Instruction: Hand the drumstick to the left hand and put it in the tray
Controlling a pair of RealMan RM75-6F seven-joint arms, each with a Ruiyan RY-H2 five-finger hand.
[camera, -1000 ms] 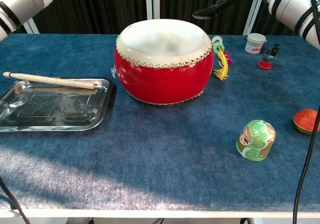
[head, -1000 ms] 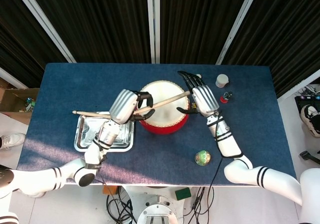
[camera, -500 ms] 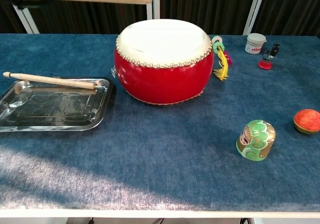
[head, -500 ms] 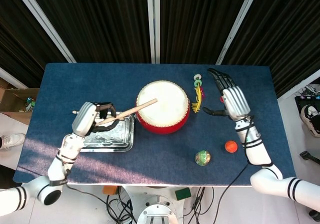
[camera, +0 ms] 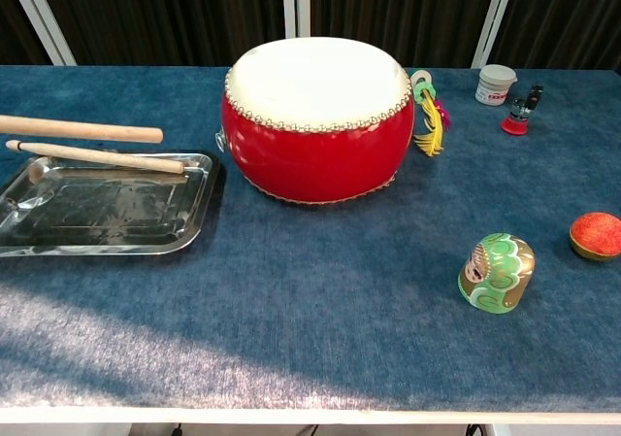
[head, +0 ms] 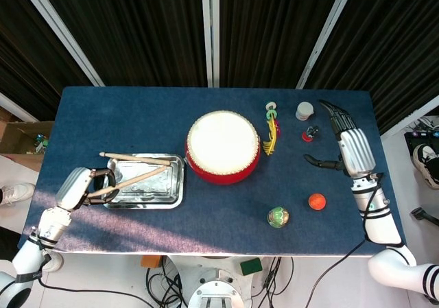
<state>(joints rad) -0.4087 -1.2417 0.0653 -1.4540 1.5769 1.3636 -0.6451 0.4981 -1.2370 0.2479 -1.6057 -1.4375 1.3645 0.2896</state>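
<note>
Your left hand [head: 74,188] is gripping the drumstick [head: 137,180] by its near end, fingers wrapped around it, at about eight o'clock from the drum [head: 223,147]. The stick is angling up toward two o'clock, hanging over the tray [head: 177,199] rather than lying in it. A second drumstick [head: 134,158] is resting across the tray's far rim. Your right hand [head: 351,147] is holding nothing, fingers spread apart, hovering at three o'clock from the drum, near the red ball [head: 316,201]. The green figurine [head: 278,217] is sitting at five o'clock.
</note>
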